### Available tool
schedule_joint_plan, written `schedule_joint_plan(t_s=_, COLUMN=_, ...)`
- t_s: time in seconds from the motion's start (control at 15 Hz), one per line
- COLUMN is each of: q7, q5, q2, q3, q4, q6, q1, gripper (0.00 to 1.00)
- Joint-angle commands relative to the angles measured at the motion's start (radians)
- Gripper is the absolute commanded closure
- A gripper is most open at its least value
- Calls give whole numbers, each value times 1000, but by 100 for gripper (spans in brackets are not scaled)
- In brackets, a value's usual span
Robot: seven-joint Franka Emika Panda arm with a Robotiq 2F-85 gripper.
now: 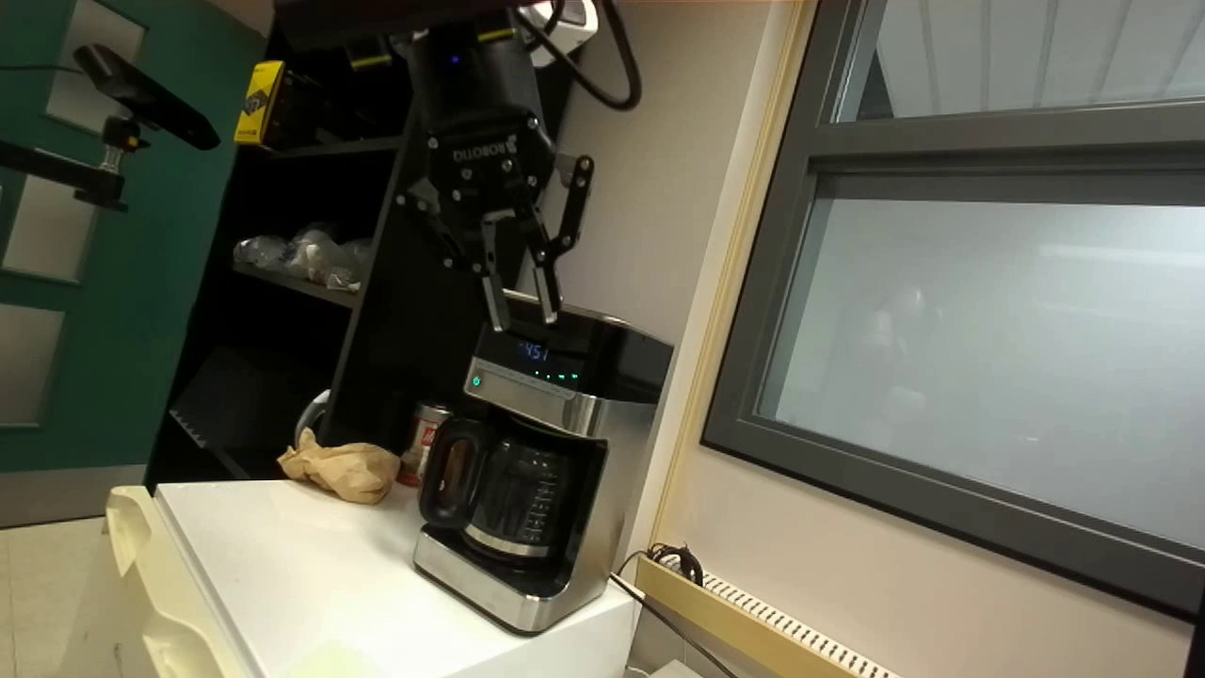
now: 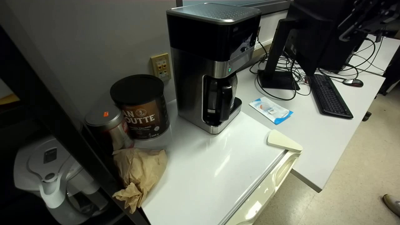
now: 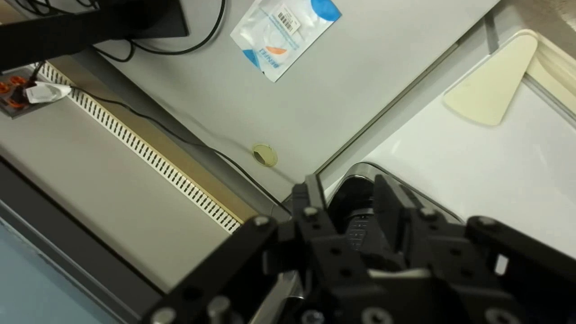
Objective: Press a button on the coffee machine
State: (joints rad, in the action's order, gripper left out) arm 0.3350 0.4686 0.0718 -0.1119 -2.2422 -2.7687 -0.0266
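Observation:
The black-and-silver coffee machine (image 1: 621, 452) stands upright on a white top, its glass carafe (image 1: 518, 490) inside. Its slanted dark panel (image 1: 602, 353) shows blue digits and small green lights. A green-lit power button (image 1: 476, 381) sits on the silver strip, and it also glows in an exterior view (image 2: 229, 69). My gripper (image 1: 524, 322) points down, its tips overlapping the panel's upper part in that view. In an exterior view the gripper (image 2: 345, 31) appears at the upper right, apart from the machine (image 2: 200, 72). In the wrist view the gripper (image 3: 345, 184) is partly open and empty, with the carafe (image 3: 360, 231) beyond the fingers.
A brown paper bag (image 2: 140, 173), a coffee tin (image 2: 142, 109) and a smaller can (image 2: 109, 125) stand beside the machine. A desk holds a white-blue packet (image 2: 271, 110), a keyboard (image 2: 329, 95) and a monitor stand (image 2: 276, 78). A window frame (image 1: 763, 311) and wall lie close by.

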Motion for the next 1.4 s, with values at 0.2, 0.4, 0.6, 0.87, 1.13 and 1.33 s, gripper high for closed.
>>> schedule_joint_plan(t_s=0.2, q7=-228, q5=278, q2=134, q3=-46, q4=83, q6=-214, q1=27, gripper=100)
schedule_joint_plan(t_s=0.4, q7=-317, q5=389, q2=180, q3=-78, q4=107, q6=-330, q1=42, gripper=100)
schedule_joint_plan(t_s=0.6, q7=-373, q5=464, q2=222, q3=-118, q4=131, q6=-439, q1=65, gripper=100)
schedule_joint_plan(t_s=0.87, q7=-392, q5=496, q2=277, q3=-180, q4=168, q6=-540, q1=116, gripper=100)
schedule_joint_plan(t_s=1.13, q7=-370, q5=456, q2=338, q3=-240, q4=204, q6=-613, q1=184, gripper=100)
schedule_joint_plan(t_s=1.33, q7=-362, q5=422, q2=388, q3=-279, q4=231, q6=-641, q1=235, gripper=100)
